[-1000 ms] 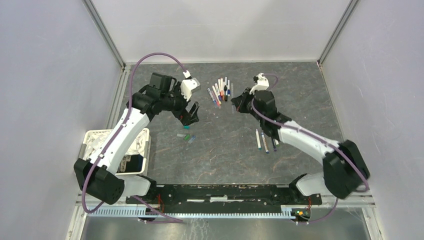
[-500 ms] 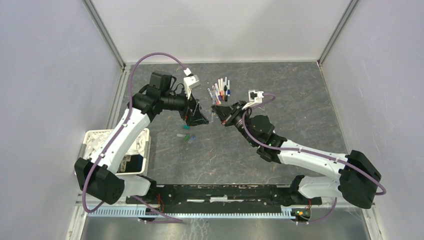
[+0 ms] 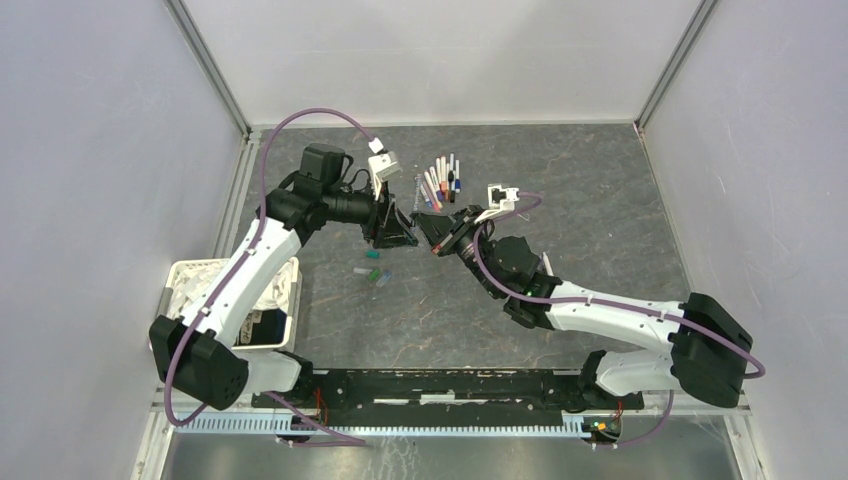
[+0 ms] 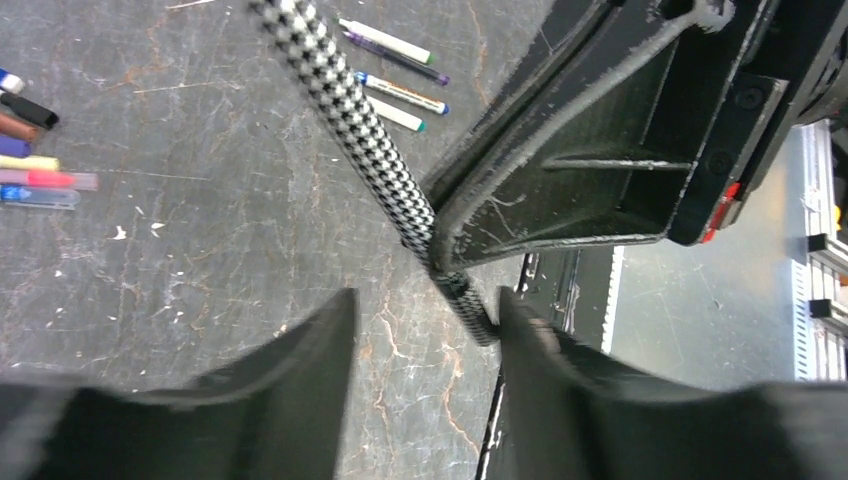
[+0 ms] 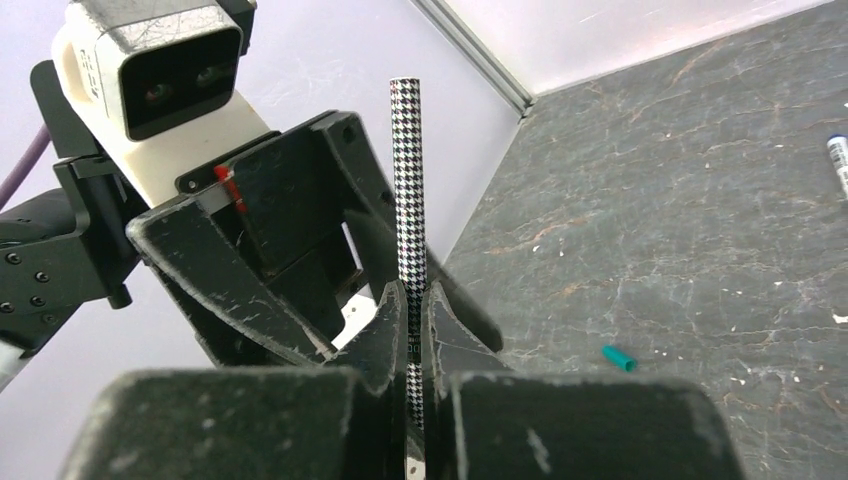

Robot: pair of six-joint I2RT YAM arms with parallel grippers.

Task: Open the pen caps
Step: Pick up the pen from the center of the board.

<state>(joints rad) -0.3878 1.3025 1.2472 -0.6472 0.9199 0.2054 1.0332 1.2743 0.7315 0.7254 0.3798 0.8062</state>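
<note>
My right gripper (image 5: 408, 300) is shut on a slim pen with a black-and-white houndstooth barrel (image 5: 408, 180) and holds it above the table, pointing at my left gripper (image 5: 290, 230). In the top view the right gripper (image 3: 437, 233) and left gripper (image 3: 398, 232) face each other closely. The left gripper (image 4: 425, 305) is open; the pen's (image 4: 350, 110) end lies between its fingers, close to the right finger (image 4: 540, 350). A cluster of white pens (image 3: 440, 182) lies behind. Loose caps (image 3: 372, 272) lie below the left gripper; a teal cap (image 5: 619, 357) shows in the right wrist view.
A white basket (image 3: 290, 300) stands at the left edge by the left arm. Several more pens (image 4: 395, 75) lie on the dark table (image 3: 600, 200) beyond the right gripper, and others (image 4: 30, 170) at the left of the left wrist view.
My right arm has swung left from the pen cluster, carrying the houndstooth pen up to the left gripper. The left gripper has turned to face it.
</note>
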